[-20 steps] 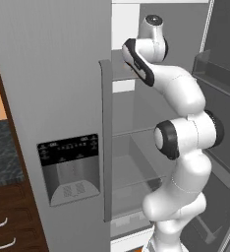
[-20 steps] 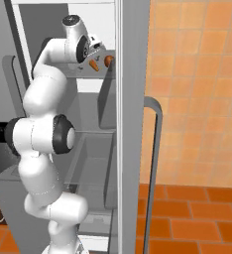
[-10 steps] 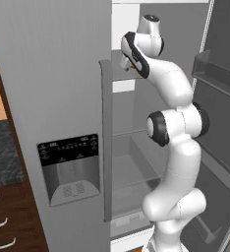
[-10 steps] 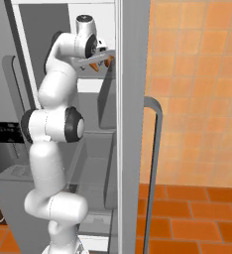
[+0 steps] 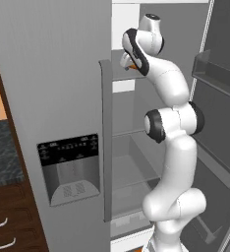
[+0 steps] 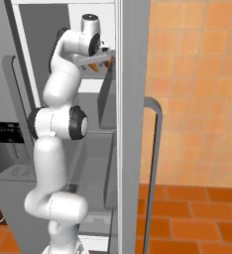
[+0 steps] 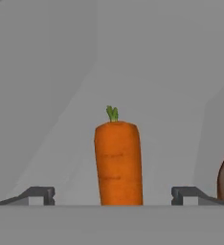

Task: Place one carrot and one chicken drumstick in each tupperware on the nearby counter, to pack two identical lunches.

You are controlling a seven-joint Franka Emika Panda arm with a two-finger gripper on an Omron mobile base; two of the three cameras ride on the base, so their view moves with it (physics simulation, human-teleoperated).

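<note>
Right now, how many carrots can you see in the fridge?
1: the carrot lies between the open gripper tips on the upper fridge shelf. Others may be hidden.

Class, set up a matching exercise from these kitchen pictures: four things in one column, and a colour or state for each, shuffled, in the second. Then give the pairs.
Things:
1. carrot
2. gripper
3. fridge door
4. floor tiles

Colour or state:
A. grey, with a dispenser panel
B. open, fingertips either side of the carrot
C. reddish-orange squares
D. orange, green stub at the far end

Pairs: 1-D, 2-B, 3-A, 4-C
</note>
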